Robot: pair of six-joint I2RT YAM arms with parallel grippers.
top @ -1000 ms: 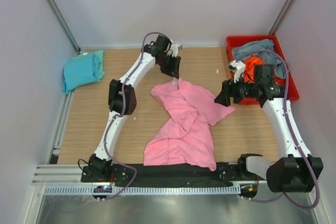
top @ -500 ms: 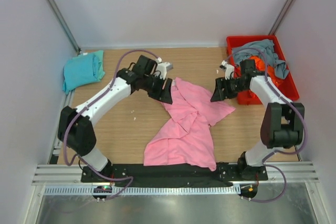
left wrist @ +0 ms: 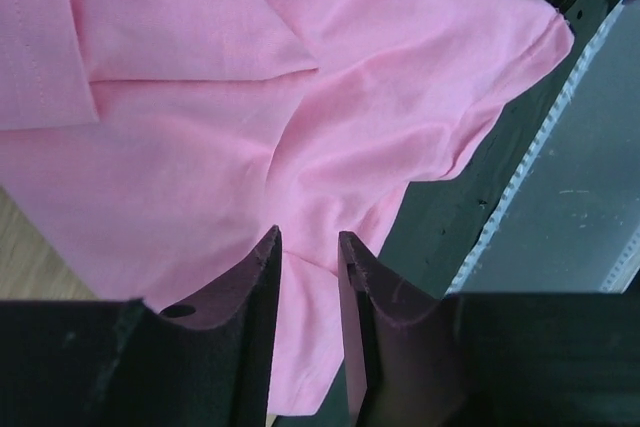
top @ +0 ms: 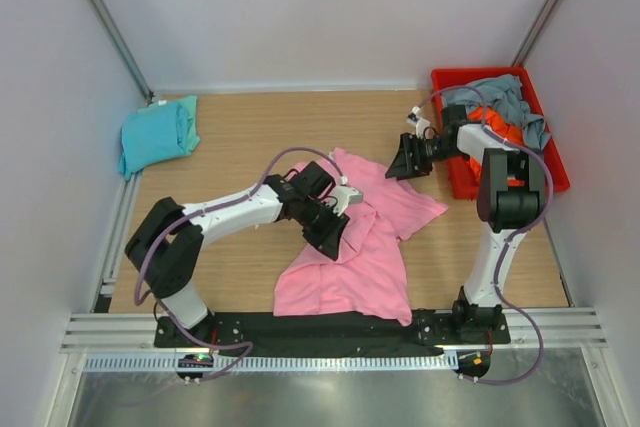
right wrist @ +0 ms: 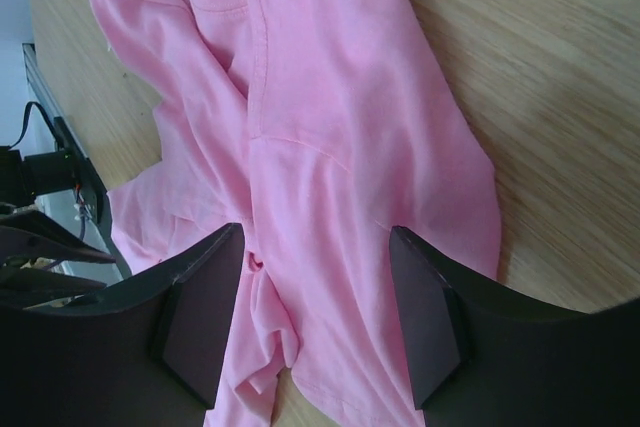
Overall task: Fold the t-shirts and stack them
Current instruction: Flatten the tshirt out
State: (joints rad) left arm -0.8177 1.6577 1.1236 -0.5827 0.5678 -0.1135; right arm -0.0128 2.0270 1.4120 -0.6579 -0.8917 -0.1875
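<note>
The pink t-shirt (top: 375, 252) lies crumpled across the middle of the wooden table. My left gripper (top: 335, 235) hangs low over its middle left. In the left wrist view (left wrist: 307, 237) the jaws stand a narrow gap apart, with pink cloth (left wrist: 350, 97) showing between and beyond them. My right gripper (top: 402, 159) hovers at the shirt's far right edge. In the right wrist view (right wrist: 320, 237) it is wide open and empty above the pink cloth (right wrist: 330, 127). The teal t-shirt (top: 157, 134) lies folded at the far left. The grey-blue t-shirt (top: 495, 97) and orange t-shirt (top: 513, 133) lie in the bin.
The red plastic bin (top: 556, 152) stands at the far right, with the right arm reaching out from beside it. The black base rail (top: 330, 327) runs along the table's near edge and touches the pink shirt's lower hem. White walls enclose the table.
My left gripper has swept from the shirt's far corner toward me over its middle, and the shirt's far left flap still shows. My right gripper has moved farther back.
</note>
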